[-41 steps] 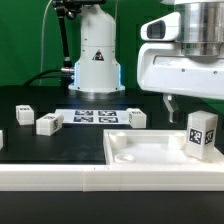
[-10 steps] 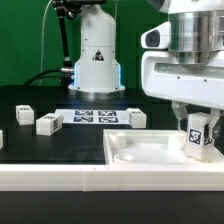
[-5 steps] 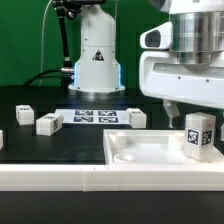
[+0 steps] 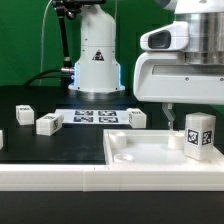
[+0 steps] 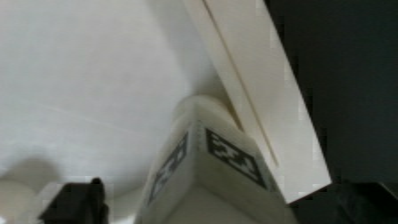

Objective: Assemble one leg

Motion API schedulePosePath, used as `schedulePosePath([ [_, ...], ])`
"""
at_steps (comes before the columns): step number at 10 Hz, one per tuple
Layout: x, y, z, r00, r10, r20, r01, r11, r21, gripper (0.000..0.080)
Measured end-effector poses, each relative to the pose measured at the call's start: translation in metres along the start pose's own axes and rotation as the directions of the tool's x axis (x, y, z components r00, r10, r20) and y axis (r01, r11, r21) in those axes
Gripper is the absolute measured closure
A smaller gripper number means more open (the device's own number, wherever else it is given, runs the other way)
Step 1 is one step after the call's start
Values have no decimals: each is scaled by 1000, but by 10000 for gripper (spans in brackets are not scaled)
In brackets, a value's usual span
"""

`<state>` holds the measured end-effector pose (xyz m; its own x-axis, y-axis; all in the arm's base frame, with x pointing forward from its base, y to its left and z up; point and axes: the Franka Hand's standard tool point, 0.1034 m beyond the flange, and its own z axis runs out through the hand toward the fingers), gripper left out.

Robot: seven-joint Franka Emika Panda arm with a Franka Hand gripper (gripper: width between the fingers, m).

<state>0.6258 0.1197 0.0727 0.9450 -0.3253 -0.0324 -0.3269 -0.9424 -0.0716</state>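
Standing upright on the white panel (image 4: 140, 152), toward the exterior view's right, the leg (image 4: 200, 135) is free. We judge the gripper (image 4: 193, 114) jaws spread: the one finger (image 4: 168, 118) we see hangs just beside the leg, not touching it.

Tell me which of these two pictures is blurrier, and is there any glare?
Wrist view: much softer, the leg looms close with smeared tag marks, the white panel washed out to featureless pale grey. Exterior view: sharper, evenly lit, tags readable, no harsh glare, only soft shadows in the panel's recess.
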Motion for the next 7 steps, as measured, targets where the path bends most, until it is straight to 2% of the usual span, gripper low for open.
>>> schedulePosePath([
  [3,1,-2,-3,977,-214,-5,214,977,0,151],
  [7,4,1,-4,890,-454,-31,454,891,-6,151],
])
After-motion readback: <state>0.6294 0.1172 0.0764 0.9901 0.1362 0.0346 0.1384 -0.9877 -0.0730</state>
